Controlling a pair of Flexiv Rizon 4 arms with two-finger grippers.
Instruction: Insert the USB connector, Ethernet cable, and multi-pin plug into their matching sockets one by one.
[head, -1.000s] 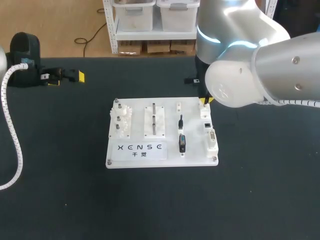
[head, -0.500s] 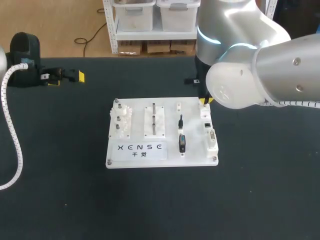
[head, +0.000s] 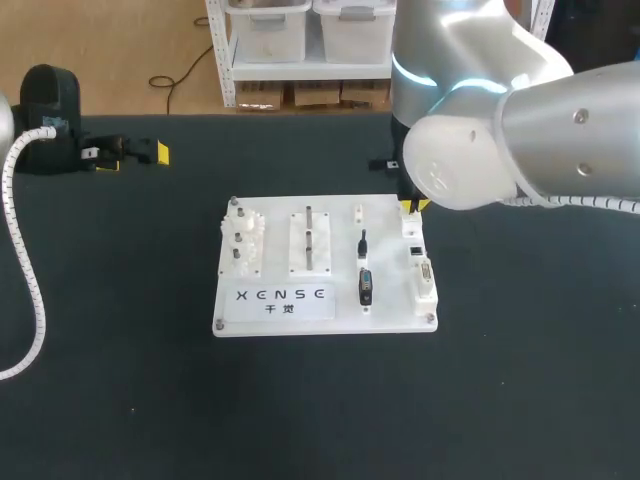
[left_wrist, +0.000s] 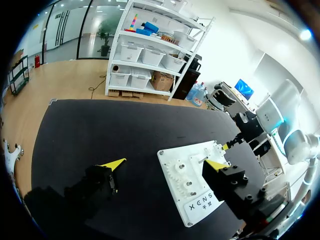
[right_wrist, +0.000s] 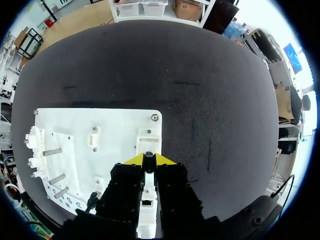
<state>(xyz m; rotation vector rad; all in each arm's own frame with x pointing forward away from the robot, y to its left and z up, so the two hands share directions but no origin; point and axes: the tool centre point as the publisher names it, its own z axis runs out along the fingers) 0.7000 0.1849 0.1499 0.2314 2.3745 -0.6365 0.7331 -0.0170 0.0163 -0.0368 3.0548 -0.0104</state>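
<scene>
My right hand (right_wrist: 148, 159) pinched narrow, small dark connector gripped, over socket column (head: 418, 255) at right edge of board (head: 385, 250). USB connector (head: 365, 286) is at top socket, grasped. Risk I see: descending closed, tips jab socket housing, shift board.

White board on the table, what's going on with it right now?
The right gripper hangs over the socket block at the white board's right edge. A black connector lies on the board beside that block, with nothing touching it. The left gripper sits open and empty, away at the table's far left.
</scene>
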